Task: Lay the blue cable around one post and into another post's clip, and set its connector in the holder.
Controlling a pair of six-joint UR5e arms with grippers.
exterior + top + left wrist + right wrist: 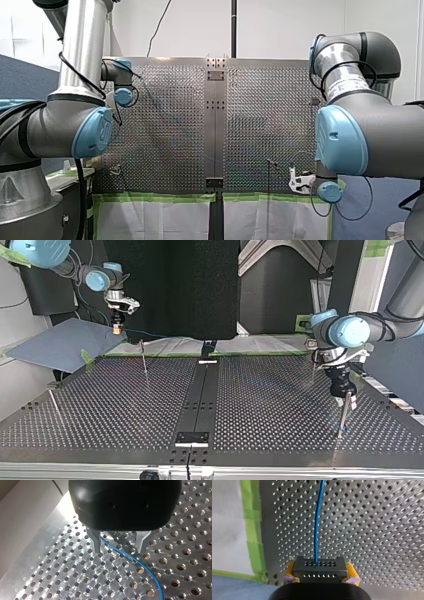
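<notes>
I am clenching my right tool [321, 571] on the connector [319, 565] | my left tool [119, 551] is standing released, straddling the blue cable [318, 517]

Right wrist view: connector [319, 567] held between pads of my right pincer [320, 576]. Cable [318, 520] runs from connector straight ahead over bench [374, 530].
Top view: same pincer above bench's far edge, at view's left; far post [144, 360] near it, toward middle.
Left wrist view: cable crosses between spread fingers of my left pincer [119, 551], over bench.
Top view: that pincer at view's right, near post [342, 420] right at its tip.
</notes>
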